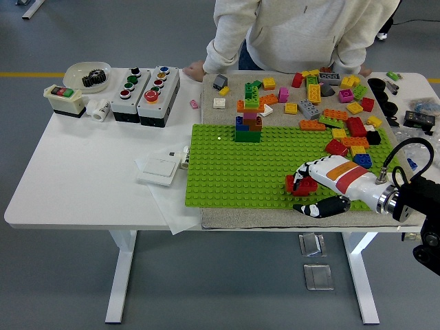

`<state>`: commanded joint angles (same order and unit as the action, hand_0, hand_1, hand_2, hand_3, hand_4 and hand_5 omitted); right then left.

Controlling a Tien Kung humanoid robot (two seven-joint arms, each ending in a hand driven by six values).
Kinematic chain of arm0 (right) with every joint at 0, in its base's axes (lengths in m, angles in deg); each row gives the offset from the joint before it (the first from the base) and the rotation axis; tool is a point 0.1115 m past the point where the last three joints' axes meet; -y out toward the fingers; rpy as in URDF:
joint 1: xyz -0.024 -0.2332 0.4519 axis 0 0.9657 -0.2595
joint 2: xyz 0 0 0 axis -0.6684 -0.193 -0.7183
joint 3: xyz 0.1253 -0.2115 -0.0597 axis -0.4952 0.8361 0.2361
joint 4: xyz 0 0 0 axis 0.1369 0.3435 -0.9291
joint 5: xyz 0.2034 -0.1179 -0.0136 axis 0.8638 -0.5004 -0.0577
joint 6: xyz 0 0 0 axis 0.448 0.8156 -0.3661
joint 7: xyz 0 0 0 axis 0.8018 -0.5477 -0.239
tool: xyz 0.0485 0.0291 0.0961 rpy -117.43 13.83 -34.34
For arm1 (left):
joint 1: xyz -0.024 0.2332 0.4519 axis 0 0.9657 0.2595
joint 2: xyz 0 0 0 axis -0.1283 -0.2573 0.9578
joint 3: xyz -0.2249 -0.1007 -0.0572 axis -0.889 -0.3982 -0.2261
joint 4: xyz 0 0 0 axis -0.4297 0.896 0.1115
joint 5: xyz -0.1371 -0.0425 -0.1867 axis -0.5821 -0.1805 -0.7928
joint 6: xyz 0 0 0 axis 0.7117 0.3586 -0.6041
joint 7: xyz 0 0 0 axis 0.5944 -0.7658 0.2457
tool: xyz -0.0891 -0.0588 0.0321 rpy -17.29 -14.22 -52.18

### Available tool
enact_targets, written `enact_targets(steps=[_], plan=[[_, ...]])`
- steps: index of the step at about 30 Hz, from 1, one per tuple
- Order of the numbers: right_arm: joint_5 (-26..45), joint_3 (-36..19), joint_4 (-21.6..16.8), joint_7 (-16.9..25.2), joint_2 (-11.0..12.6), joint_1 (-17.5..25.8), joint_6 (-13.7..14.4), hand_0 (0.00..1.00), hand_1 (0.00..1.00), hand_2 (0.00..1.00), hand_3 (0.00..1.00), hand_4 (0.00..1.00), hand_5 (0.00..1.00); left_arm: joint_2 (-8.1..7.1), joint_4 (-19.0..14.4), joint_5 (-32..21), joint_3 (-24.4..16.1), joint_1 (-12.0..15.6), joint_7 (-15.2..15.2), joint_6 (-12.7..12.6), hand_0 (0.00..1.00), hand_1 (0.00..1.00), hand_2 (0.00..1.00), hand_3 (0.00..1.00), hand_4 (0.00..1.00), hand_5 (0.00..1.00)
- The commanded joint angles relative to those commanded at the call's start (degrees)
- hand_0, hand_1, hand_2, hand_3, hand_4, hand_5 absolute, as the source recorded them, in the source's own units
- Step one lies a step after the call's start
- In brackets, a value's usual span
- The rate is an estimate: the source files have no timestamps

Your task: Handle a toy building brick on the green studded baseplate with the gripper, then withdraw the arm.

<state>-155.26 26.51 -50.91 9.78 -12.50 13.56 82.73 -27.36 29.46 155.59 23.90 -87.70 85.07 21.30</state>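
The red rectangular plastic toy brick (pixel 301 183) sits on the flat green studded plastic baseplate (pixel 240 172), near its front edge and toward the right. The robot's right hand (pixel 311 185), white-shelled with black fingers, reaches in from the right. Its upper fingers (pixel 300 171) curl over the brick's top and far side, while the thumb (pixel 313 208) lies low in front of it, at the baseplate's edge. The fingers appear to touch the brick, but whether they truly clamp it cannot be told from this view.

The brick looks light, rigid and smooth-sided, so it is likely to slip under a loose pinch. It is probably pressed onto the studs, and would then resist a straight pull until it pops free. The best hold seems to be across its two long side walls, fingers on the far one and thumb on the near, squeezing firmly.

The left hand is out of view. A person in a pale sweatshirt (pixel 302 31) stands at the far side of the white tabletop (pixel 89 172).
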Motion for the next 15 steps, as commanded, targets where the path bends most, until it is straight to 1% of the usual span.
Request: enact_targets(steps=[15], plan=[[-0.11,0.44,0.56,0.09,-0.05,0.24,0.04,0.677,0.661,0.695,0.554,0.755,0.485,0.05,0.0,-0.04,0.01,-0.07,0.01,-0.05,0.778,0.716,0.677,0.565,0.589,0.608]])
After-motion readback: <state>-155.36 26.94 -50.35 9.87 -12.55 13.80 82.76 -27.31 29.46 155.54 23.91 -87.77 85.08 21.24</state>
